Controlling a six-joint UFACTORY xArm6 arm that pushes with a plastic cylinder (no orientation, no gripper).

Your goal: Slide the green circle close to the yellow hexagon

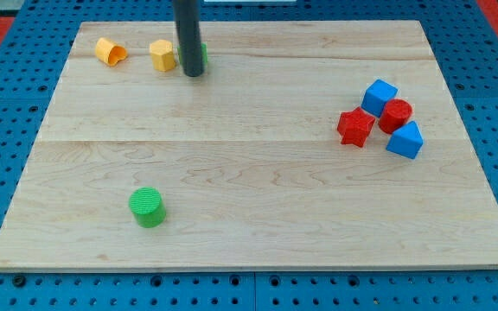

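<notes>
The green circle [148, 206] lies near the view's bottom left on the wooden board [258, 199]. The yellow hexagon [162, 54] sits near the view's top left. My tip [194, 72] rests just right of the yellow hexagon, far above the green circle. A second green block [204, 54] is mostly hidden behind the rod; its shape cannot be made out.
An orange-yellow block [109, 50] lies left of the hexagon at the top left. At the view's right a cluster holds a blue cube [379, 96], a red cylinder [396, 115], a red star [355, 127] and a blue triangle [405, 140].
</notes>
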